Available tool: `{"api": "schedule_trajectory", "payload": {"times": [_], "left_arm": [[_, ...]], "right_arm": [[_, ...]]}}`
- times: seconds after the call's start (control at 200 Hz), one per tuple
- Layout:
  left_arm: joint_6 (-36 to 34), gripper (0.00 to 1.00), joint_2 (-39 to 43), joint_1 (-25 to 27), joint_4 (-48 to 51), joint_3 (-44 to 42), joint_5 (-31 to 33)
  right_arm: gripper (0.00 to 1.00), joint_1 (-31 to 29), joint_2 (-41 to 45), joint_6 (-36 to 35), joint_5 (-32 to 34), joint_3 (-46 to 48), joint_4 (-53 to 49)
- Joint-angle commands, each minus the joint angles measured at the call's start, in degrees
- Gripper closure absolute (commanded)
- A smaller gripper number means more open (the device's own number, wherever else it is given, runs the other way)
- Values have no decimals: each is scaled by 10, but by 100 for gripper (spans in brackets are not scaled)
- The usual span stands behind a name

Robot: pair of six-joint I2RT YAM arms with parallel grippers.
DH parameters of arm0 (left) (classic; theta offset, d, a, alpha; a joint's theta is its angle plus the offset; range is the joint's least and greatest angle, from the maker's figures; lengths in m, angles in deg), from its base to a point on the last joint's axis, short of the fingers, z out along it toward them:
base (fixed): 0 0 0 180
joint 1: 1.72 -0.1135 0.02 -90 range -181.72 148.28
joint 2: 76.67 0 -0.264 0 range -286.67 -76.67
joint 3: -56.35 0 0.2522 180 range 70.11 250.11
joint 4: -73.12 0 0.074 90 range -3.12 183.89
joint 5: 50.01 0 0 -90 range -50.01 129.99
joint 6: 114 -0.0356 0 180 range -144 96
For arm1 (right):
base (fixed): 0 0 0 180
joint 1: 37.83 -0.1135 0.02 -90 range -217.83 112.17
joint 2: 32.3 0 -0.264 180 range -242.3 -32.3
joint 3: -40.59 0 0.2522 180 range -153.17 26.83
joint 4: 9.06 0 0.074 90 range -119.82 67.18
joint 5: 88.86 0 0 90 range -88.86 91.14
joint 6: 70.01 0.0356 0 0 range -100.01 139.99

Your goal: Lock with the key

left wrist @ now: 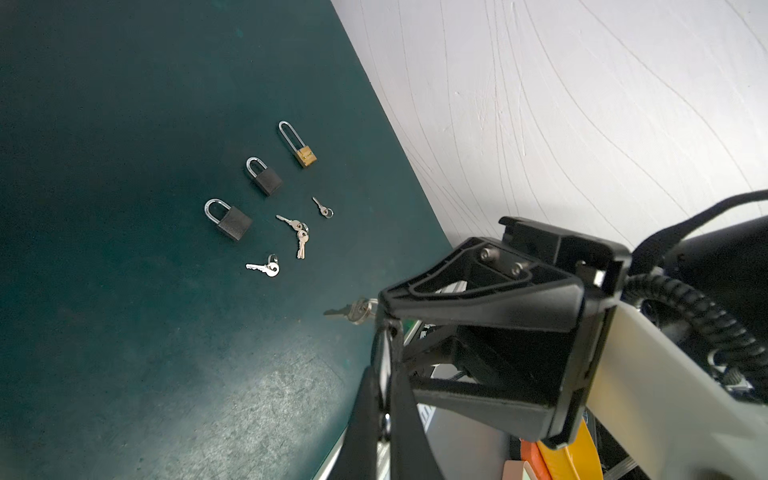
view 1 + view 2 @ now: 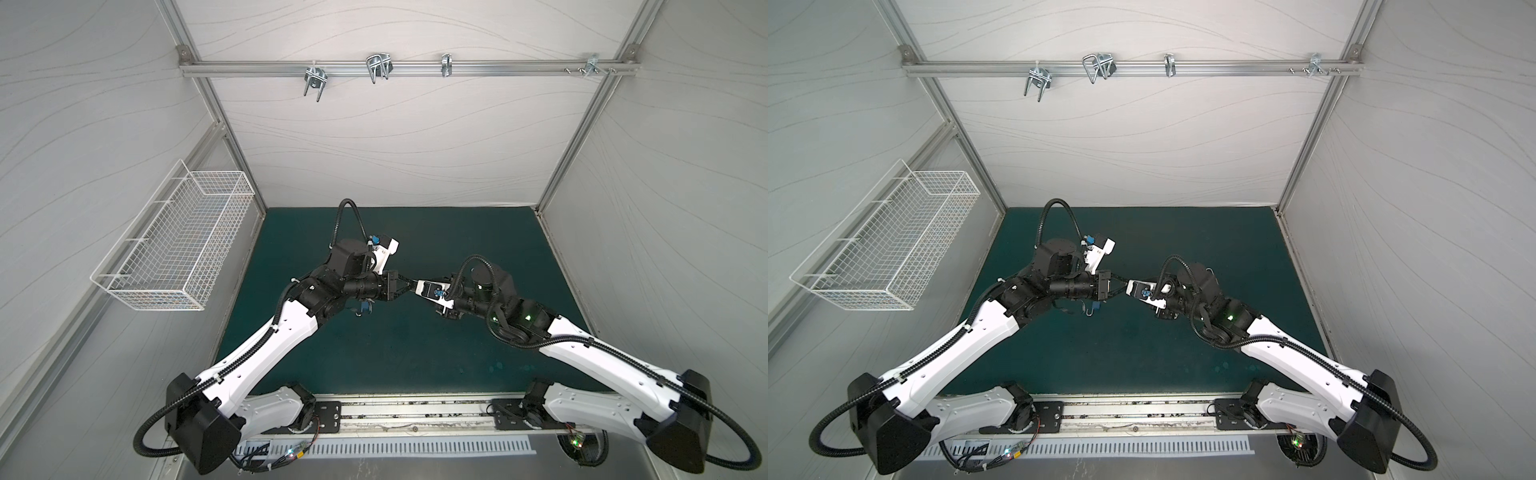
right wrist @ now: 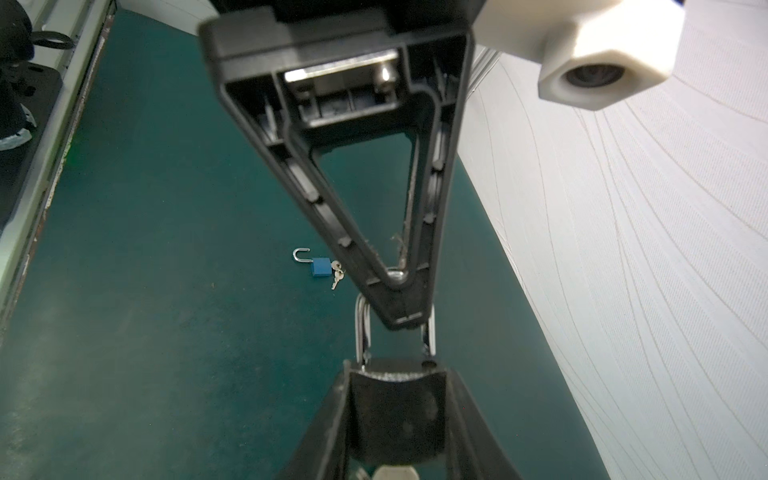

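Padlock (image 3: 395,411) held in mid-air between both grippers, clear of the green mat (image 3: 166,311).
Right gripper (image 3: 398,370) fingers (image 3: 469,419) stand partly apart, clamping the dark body from both sides. The left gripper (image 3: 400,322) fingers are drawn fully together, their tips on the bend of the shackle (image 3: 362,332).

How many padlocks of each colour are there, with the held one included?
black padlock: 3
brass padlock: 1
blue padlock: 1
Total: 5
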Motion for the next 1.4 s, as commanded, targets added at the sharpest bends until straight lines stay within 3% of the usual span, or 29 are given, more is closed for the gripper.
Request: {"api": "schedule_trajectory", "payload": {"times": [0.0,0.765,0.94,1.19,1.395], "left_arm": [[-28,100,19,4,-4,-3,-6],[-51,100,-17,16,33,-1,0],[-49,100,-25,20,29,0,-4],[-48,100,-37,35,12,4,-14],[-39,100,-46,39,4,0,-17]], "right_arm": [[100,-2,16,12,1,-6,32],[100,-42,-3,-76,12,-54,66],[100,-46,-6,-61,-12,-65,75],[100,-46,-30,22,-73,-86,117],[100,-58,-35,11,-101,-106,133]]}}
